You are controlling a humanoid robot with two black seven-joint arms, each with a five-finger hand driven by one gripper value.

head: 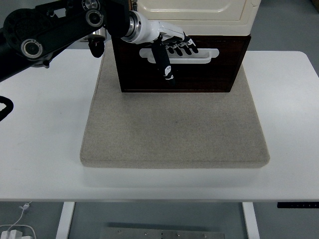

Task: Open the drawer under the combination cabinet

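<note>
Table: white, wide; near edge runs along the bottom of the view.
Mat: grey-beige, square, lying on the middle of the table.
Cabinet: cream upper body, at the far edge of the mat, partly cut off by the top of the view.
Drawer: dark brown front, directly beneath the cream body, facing near; its bottom edge meets the mat.
Handle: white, long horizontal loop across the upper part of the drawer front.
Left arm: black, enters from the left edge and reaches right across the far left of the table to the drawer front.
Left hand: white with black fingertips, at the left part of the handle.
Fingers: four open over the handle's top bar, tips dipping into the slot; not yet hooked on the handle.
Thumb: pointing down and near over the drawer front, below the handle.
</note>
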